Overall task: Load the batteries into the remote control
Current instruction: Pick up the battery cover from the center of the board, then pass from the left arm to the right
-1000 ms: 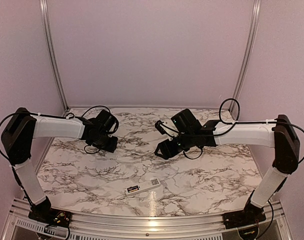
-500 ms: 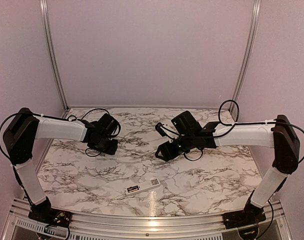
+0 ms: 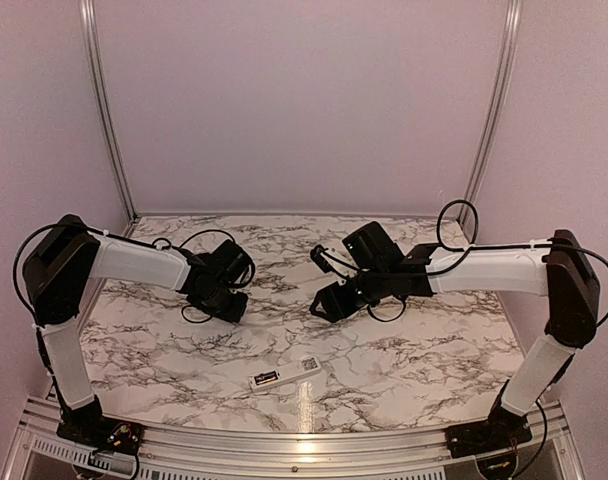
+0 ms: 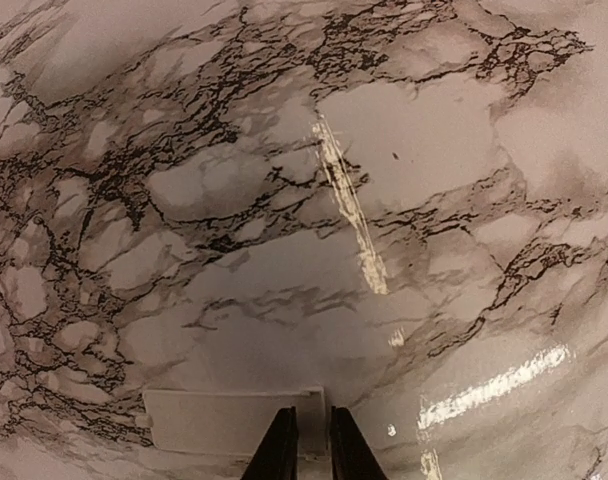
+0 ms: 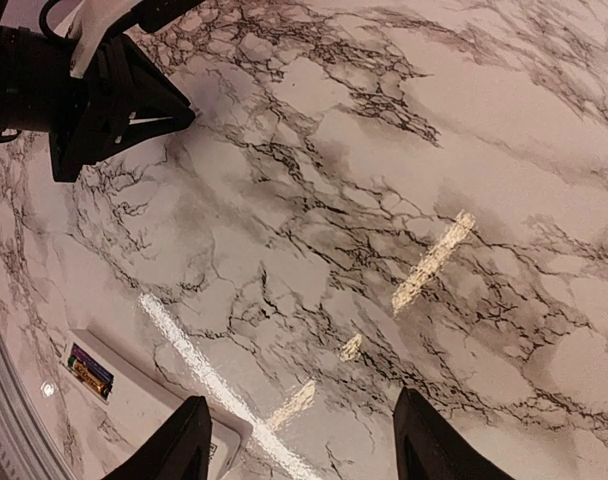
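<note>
Slim white plastic remote control should be gripped squarely; left tool nearly closed, right tool wide, both empty.

White boxy links on the left arm and right arm, set between bulky black joint housings. Thin black cables in loose loops by the wrists, cinched with small white ties. Slim, black, tapered tips on the left gripper; matte black ones on the right gripper.
</note>
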You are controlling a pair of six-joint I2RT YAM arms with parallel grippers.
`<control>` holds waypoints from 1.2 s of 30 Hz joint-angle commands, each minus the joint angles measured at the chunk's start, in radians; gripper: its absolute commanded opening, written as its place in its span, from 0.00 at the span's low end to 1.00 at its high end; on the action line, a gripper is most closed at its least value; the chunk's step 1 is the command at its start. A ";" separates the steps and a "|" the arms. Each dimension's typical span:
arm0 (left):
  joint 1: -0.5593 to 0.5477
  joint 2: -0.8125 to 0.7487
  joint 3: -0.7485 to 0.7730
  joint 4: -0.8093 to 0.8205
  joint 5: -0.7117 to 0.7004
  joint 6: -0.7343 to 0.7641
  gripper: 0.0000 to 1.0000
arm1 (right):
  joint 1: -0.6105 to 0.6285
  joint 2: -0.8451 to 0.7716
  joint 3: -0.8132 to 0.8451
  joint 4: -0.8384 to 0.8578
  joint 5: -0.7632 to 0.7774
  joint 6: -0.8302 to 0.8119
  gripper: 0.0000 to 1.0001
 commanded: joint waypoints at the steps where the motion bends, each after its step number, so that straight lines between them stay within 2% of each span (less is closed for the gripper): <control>1: -0.006 0.042 0.032 -0.023 -0.008 0.014 0.13 | -0.010 -0.013 -0.005 0.004 0.002 -0.001 0.61; 6: -0.008 0.076 0.045 -0.047 -0.022 0.022 0.09 | -0.010 -0.014 -0.006 0.006 0.003 0.000 0.61; 11: -0.029 0.091 0.051 -0.095 -0.041 0.028 0.00 | -0.011 -0.013 -0.006 0.005 0.010 -0.003 0.61; 16: -0.048 0.102 0.049 -0.120 -0.025 0.022 0.00 | -0.011 -0.012 -0.007 0.006 0.008 -0.006 0.61; 27: -0.067 -0.113 0.068 -0.094 0.078 0.008 0.00 | -0.038 -0.030 -0.028 0.032 -0.046 0.007 0.61; 36: -0.143 -0.184 0.057 -0.084 0.194 -0.001 0.00 | -0.081 -0.065 -0.075 0.063 -0.101 -0.007 0.61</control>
